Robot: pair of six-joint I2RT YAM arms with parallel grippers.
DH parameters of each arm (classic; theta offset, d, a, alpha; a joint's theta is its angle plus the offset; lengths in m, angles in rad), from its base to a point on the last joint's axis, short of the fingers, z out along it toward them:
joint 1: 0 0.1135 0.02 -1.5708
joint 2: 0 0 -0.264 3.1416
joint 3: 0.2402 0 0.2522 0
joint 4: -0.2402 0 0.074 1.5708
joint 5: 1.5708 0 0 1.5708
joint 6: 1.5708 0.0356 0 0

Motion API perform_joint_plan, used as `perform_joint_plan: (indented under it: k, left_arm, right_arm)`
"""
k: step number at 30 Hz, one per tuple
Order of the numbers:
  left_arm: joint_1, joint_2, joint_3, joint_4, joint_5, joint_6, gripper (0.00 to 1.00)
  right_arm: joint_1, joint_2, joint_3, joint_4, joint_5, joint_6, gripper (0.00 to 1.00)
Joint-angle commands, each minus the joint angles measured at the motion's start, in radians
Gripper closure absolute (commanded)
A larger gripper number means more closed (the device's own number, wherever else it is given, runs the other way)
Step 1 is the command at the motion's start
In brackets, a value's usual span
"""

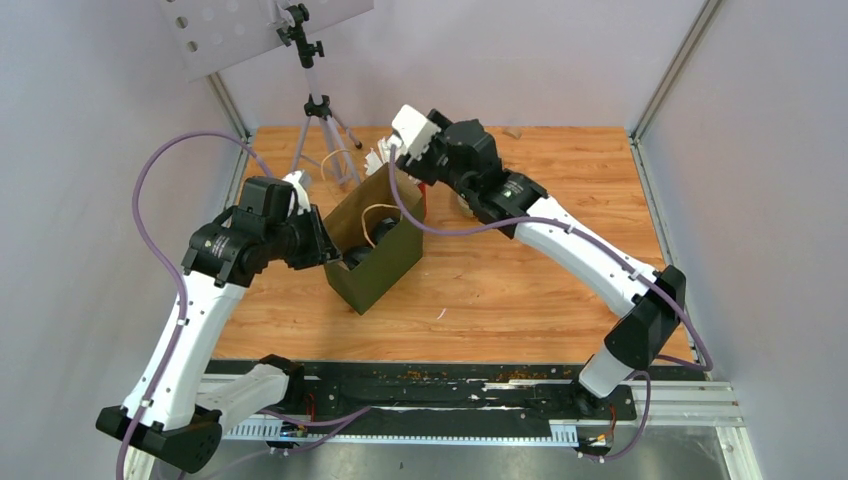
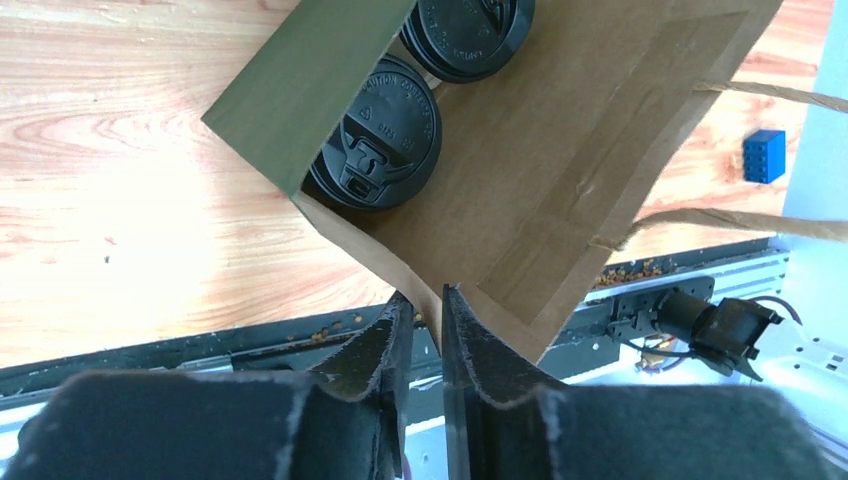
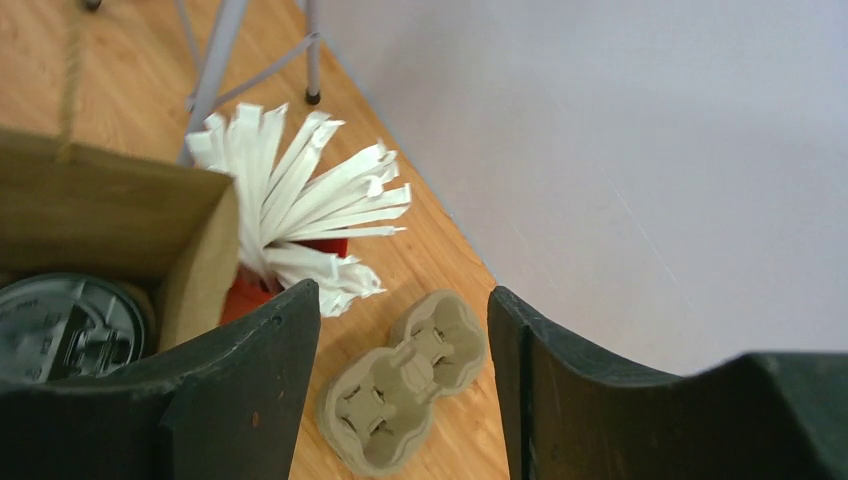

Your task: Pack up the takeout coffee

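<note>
The nearer coffee cup and the farther coffee cup stand side by side inside the paper bag mid-table. At the bag's 9 o'clock, the left gripper has its jaws narrowly apart around the rim. At 12 o'clock, the right gripper hangs with its jaws wide apart and empty above the straws and the pulp tray.

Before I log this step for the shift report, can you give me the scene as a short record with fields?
Bag: paper bag standing on the table, mouth open
Cups: one black-lidded cup and a second cup, side by side inside the bag
Left gripper: jaws slightly apart, astride the bag's rim corner
Right gripper: open, empty, over the pulp tray
Outside the bag: red cup of straws next to the bag, pulp tray beside that cup
</note>
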Motion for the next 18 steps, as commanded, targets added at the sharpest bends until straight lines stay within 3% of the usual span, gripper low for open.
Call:
perform_joint_plan:
  k: [1, 4, 8, 11, 18]
  left_arm:
    - [0.006, 0.002, 0.061, -0.008, -0.035, 0.021, 0.75]
    - [0.006, 0.003, 0.092, -0.019, -0.057, 0.031, 0.71]
    - [0.006, 0.009, 0.149, -0.040, -0.099, 0.060, 0.58]
    - [0.006, 0.015, 0.196, -0.058, -0.139, 0.104, 0.48]
    - [0.006, -0.013, 0.241, -0.016, -0.157, 0.225, 0.37]
  right_arm:
    - [-0.050, 0.028, 0.105, 0.005, 0.052, 0.279, 0.37]
    - [-0.089, 0.064, 0.147, -0.016, 0.001, 0.431, 0.36]
    - [-0.147, 0.127, 0.214, -0.025, -0.080, 0.571, 0.36]
    - [-0.178, 0.188, 0.282, -0.047, -0.150, 0.627, 0.39]
    - [-0.208, 0.318, 0.399, -0.120, -0.273, 0.656, 0.54]
